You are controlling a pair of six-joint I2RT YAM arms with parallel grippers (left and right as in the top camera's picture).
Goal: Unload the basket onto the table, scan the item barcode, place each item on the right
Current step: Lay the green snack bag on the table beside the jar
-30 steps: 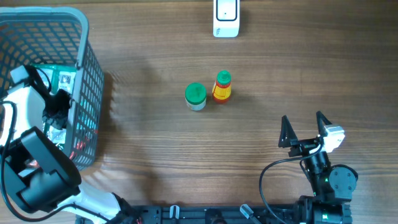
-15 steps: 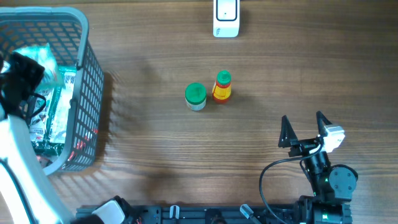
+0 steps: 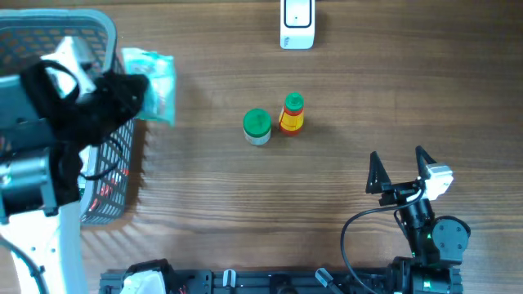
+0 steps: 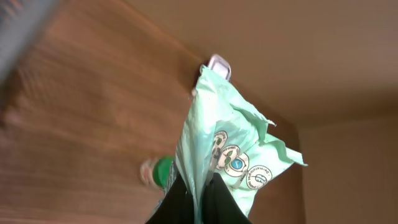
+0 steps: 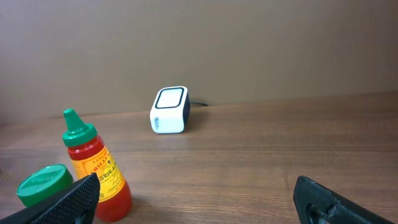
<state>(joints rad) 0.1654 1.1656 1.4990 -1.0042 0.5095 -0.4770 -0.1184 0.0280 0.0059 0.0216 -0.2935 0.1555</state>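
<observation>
One second ago the left gripper was inside the grey mesh basket; now, clamped on a crinkly pale-green plastic packet, it's outside, upper left. Likely next: the table just left of the green-capped jar, mid-table. Right gripper gapes empty, lower right.

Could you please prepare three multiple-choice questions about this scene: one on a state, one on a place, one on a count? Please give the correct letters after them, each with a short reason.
1. The left hand is:
A. shut on the pale green packet
B. open and empty
C. out of sight

2. The white scanner stands:
A. in the left hand
B. alone at the far edge of the table
C. touching the packet

3. How many green-capped containers stand mid-table?
A. one
B. two
C. four

Answers:
1 A: the wrist view shows the fingers pinching the packet.
2 B: nothing is near it at the top of the overhead view.
3 B: the jar and the red sauce bottle stand side by side.
</observation>
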